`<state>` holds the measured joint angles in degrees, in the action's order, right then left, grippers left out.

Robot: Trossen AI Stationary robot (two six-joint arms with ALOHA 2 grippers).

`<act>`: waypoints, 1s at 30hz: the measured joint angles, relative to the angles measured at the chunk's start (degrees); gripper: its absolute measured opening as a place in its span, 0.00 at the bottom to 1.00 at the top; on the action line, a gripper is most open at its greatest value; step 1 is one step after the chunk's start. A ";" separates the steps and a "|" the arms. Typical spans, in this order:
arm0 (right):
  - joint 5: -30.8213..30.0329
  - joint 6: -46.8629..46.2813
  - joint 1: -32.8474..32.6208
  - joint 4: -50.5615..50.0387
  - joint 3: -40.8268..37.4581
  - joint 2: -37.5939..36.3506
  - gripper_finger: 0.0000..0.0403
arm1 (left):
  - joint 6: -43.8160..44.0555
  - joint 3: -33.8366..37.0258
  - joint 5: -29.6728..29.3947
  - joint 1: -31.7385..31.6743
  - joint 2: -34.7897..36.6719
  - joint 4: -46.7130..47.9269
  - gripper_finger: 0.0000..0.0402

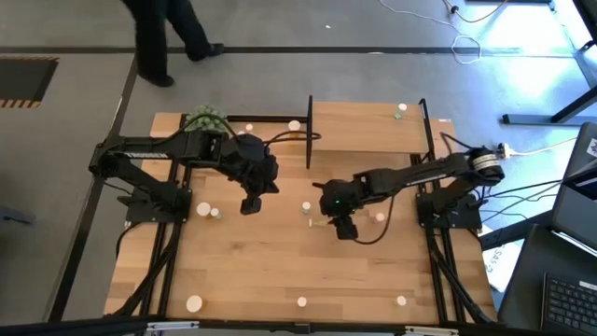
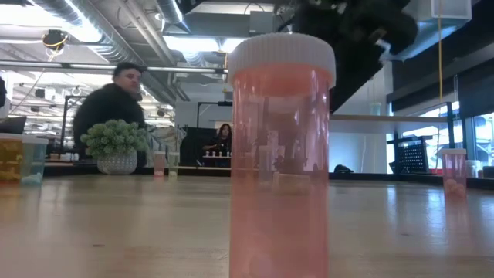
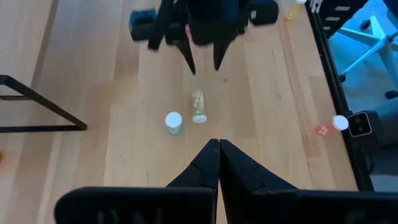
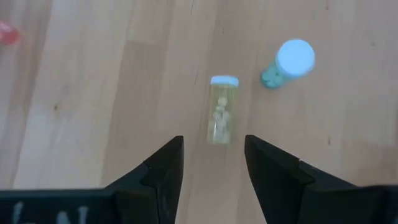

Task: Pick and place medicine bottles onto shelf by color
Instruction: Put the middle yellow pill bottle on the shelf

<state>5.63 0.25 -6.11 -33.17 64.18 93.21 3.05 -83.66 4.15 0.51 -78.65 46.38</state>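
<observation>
**Jaws spread over a fallen yellow bottle**

Right gripper [image 4: 213, 163] hangs above the table [image 4: 93, 112] with its jaws spread and nothing between them. Just ahead of the gap lies a yellow bottle [image 4: 221, 117] on its side, cap pointing away from the fingertips. A green bottle [image 4: 287, 64] stands upright beside it, off one jaw's outer side. Left gripper [image 3: 219, 163] waits farther back, jaws pressed together. The shelf [image 1: 366, 129] is well beyond both.

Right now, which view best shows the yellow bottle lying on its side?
Right wrist view: the yellow bottle lies large and unobstructed ahead of the open right gripper. Left wrist view shows it smaller; in the high view it's a speck; the low view doesn't show it.
</observation>
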 joint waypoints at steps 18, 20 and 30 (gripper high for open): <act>1.36 -1.55 0.33 6.39 0.02 9.21 0.43 | 1.42 0.00 -0.03 0.42 0.00 2.92 0.00; 1.57 -1.51 0.37 6.74 0.00 9.61 0.43 | 1.42 0.00 -0.03 0.42 0.00 2.92 0.00; 1.57 -6.42 1.23 10.65 0.04 11.29 0.43 | 1.51 0.00 -0.03 0.42 0.00 2.92 0.00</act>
<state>7.20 -6.17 -4.88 -22.53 64.23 104.50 4.56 -83.66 4.12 0.93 -78.65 49.30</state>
